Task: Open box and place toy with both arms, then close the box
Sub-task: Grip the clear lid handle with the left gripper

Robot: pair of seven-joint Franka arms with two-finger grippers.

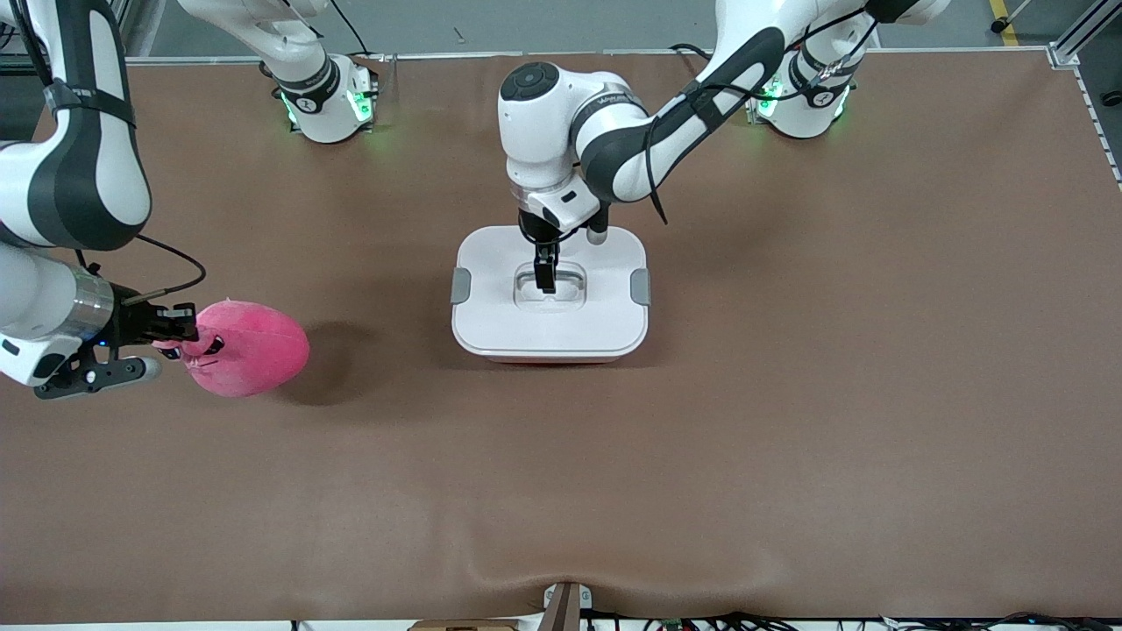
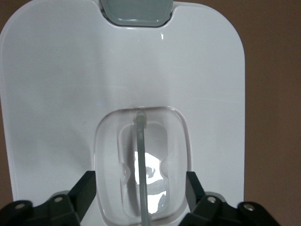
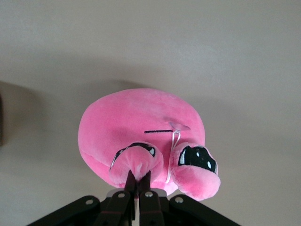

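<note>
The box (image 1: 500,302) stands closed in the middle of the table, its white lid (image 2: 61,94) held by grey side clips (image 1: 461,286) (image 2: 136,12). My left gripper (image 1: 545,282) (image 2: 140,178) is still above the lid's clear recessed handle (image 2: 141,141). It is open, with one finger (image 2: 87,188) on each side of the thin handle bar, not touching it. Toward the right arm's end of the table, my right gripper (image 1: 186,337) (image 3: 138,176) is shut on a small protruding lobe of the pink toy (image 1: 254,346) (image 3: 141,122). The toy is held clear of the table.
Both arm bases (image 1: 324,105) (image 1: 802,101) stand along the table's edge farthest from the front camera. The brown table cover (image 1: 789,394) stretches wide around the box. A small bracket (image 1: 565,605) sits at the edge nearest that camera.
</note>
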